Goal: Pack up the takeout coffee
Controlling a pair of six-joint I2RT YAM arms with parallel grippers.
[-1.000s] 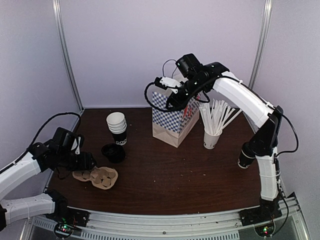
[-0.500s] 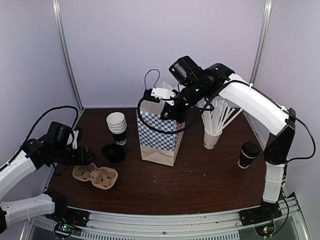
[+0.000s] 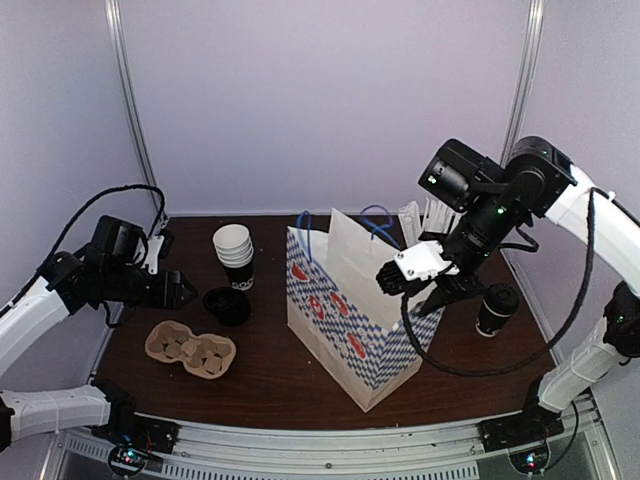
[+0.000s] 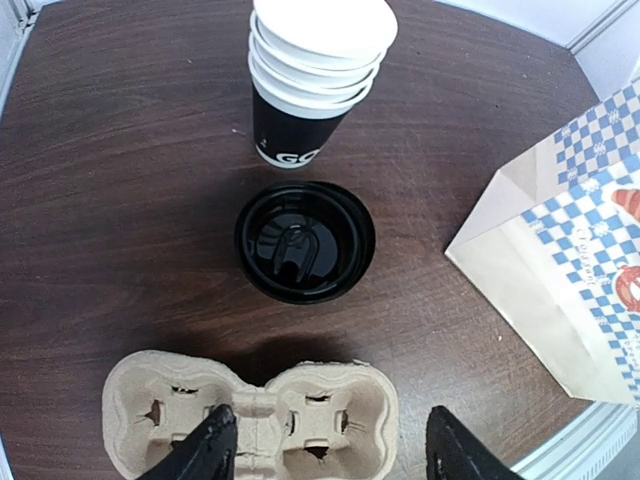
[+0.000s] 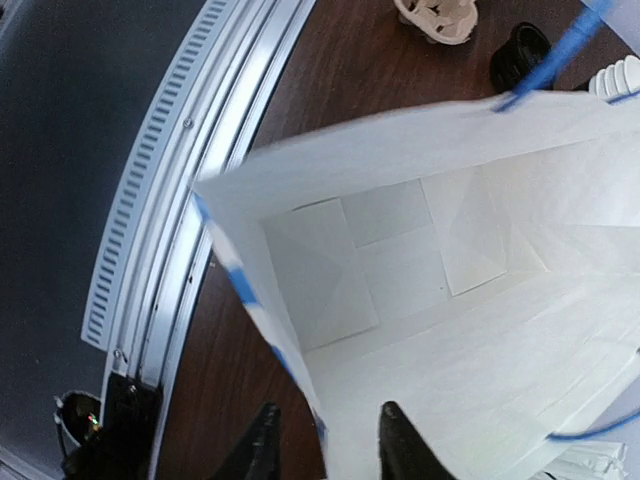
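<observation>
1. Taking the table as a clock face seen from above, with 6 at the arm bases and 12 at the back wall, the pulp cup carrier lies around 8 o'clock.
2. The checkered bag reaches from about 6 o'clock up to the centre. It stands on its base with its mouth open and its blue handles up.
3. The left gripper hangs at 9 o'clock over the carrier's far edge. Its fingers are spread wide and hold nothing, and in the wrist view the carrier shows between them, untouched.
4. A black lid lies flat just beyond the carrier, at about 10 o'clock, apart from it.
5. The takeout coffee stands upright on the table at 3 o'clock with its lid on. It is outside the bag, near the bag's right side but not touching it.
6. The right gripper sits at the bag's rim, toward 2 o'clock, just left of the coffee. Its fingers stand a narrow way apart, one on each side of the paper edge, and the paper does not look pinched.
7. A stack of lidless black-and-white cups stands at 11 o'clock, just beyond the lid.
</observation>
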